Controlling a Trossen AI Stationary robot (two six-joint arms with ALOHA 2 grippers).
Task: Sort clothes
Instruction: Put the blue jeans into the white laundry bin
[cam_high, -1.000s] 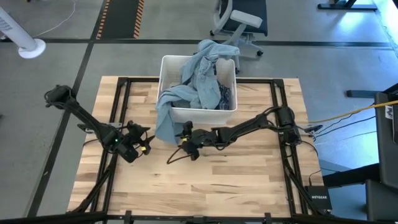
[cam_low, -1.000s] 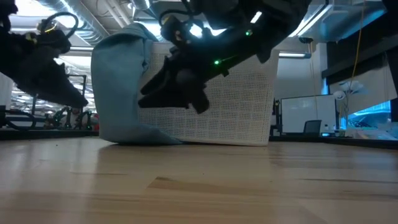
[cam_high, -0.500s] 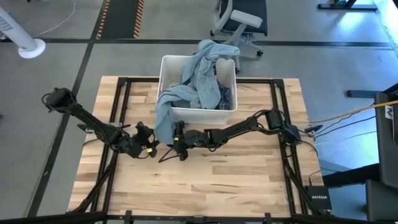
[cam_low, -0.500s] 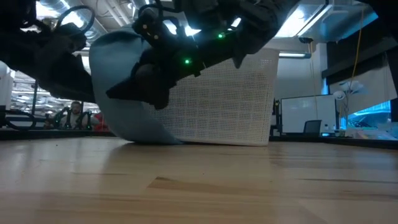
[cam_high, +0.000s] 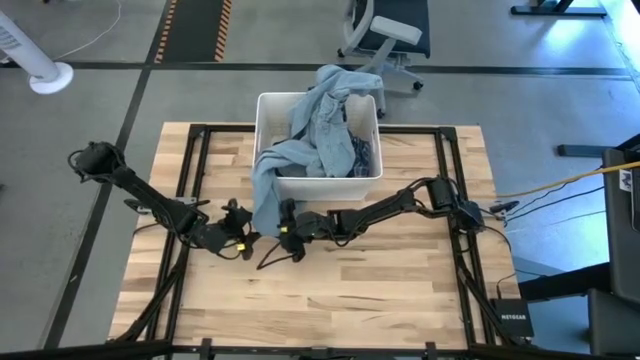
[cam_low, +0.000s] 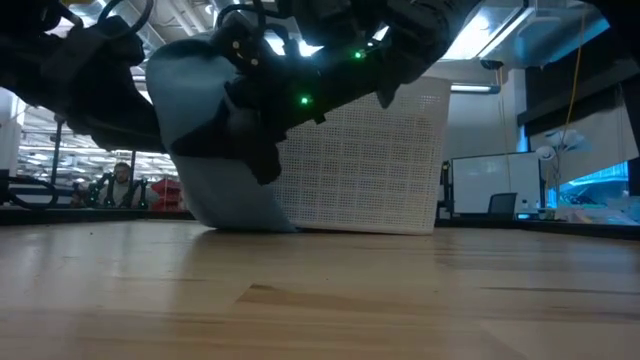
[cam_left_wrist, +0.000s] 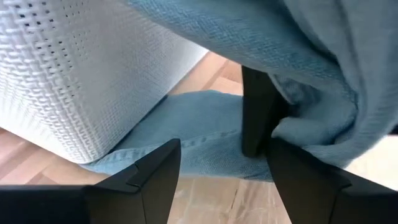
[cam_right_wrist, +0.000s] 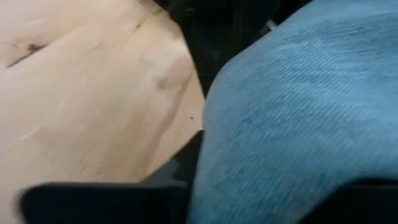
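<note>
A large light-blue denim shirt (cam_high: 322, 110) spills out of the white bin (cam_high: 330, 186). It hangs over the bin's near-left wall and its lower end (cam_high: 263, 205) rests on the table. More clothes, dark ones (cam_high: 358, 155), lie inside the bin. My right gripper (cam_high: 284, 228) is at the hanging part, shut on it, and denim fills the right wrist view (cam_right_wrist: 298, 112). My left gripper (cam_high: 243, 241) stands just left of the shirt. Its fingers are open in the left wrist view (cam_left_wrist: 224, 186), with nothing between them. My right gripper pinches a bunched fold of the denim shirt's hanging part (cam_left_wrist: 301, 127), well above the table, about halfway up the bin. One dark finger (cam_left_wrist: 257, 112) shows against the cloth. The fingers come roughly level from the table's right. The shirt's tail (cam_left_wrist: 186, 140) lies on the table and the rest stays draped over the bin.
The white bin's perforated wall (cam_low: 370, 160) stands right behind both grippers. Bare wooden table (cam_high: 330, 290) stretches toward the near edge. Black frame rails (cam_high: 195, 170) run along the table's left and right sides. An office chair (cam_high: 385, 35) stands beyond the table.
My right gripper has moved toward the table's left and reached the hanging denim, taking hold; the cloth now bunches around its fingers. My left gripper has moved toward the table's right, close to the shirt.
</note>
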